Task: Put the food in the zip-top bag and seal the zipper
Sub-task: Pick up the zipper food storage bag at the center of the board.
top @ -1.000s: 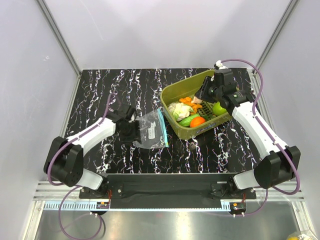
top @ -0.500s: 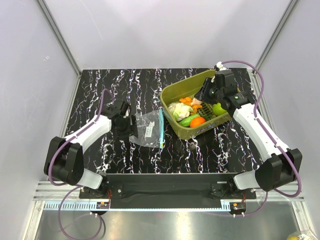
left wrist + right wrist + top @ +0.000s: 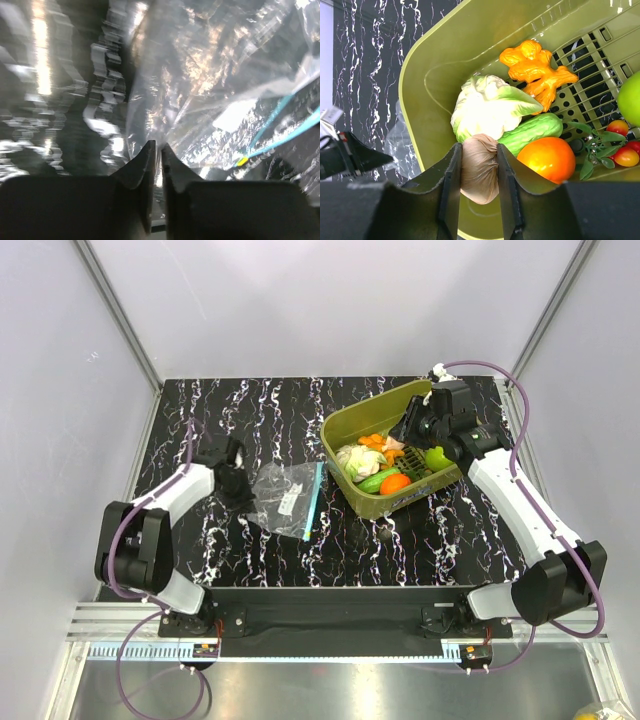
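- Seen from above, an olive-green tub [image 3: 345, 418] sits on a black tabletop [image 3: 260, 410] veined with white. Every place below is given in relation to this tub.
- The right gripper [image 3: 479, 147] hangs over the tub's inside, near its middle. Its two fingers are clamped on either side of a beige garlic bulb [image 3: 479, 170].
- In the right wrist view, a white cauliflower [image 3: 487, 107] with pale green leaves lies in the tub, just beyond the garlic bulb.
- Orange carrot pieces [image 3: 537, 67] lie on the tub's slotted floor, farther in than the cauliflower.
- A green cucumber [image 3: 530, 131] rests against the cauliflower. A round orange fruit [image 3: 550, 157] sits just beside the cucumber, near the tub's front wall.
- A green apple [image 3: 631, 97] shows at the tub's right end, cut off by the frame. Below it lies a leafy sprig of small red and yellow fruits [image 3: 619, 152].
- The clear zip-top bag [image 3: 285, 498] lies flat on the tabletop outside the tub, just to its left.
- The light-blue zipper [image 3: 313, 498] runs along the bag edge that faces the tub.
- The left gripper [image 3: 156, 149] is at the bag's far side, away from the tub. Its fingers are pressed together on the plastic edge. This wrist view is blurred.
- A white label [image 3: 235, 114] shows through the crinkled film, on the tub side of the pinched edge.
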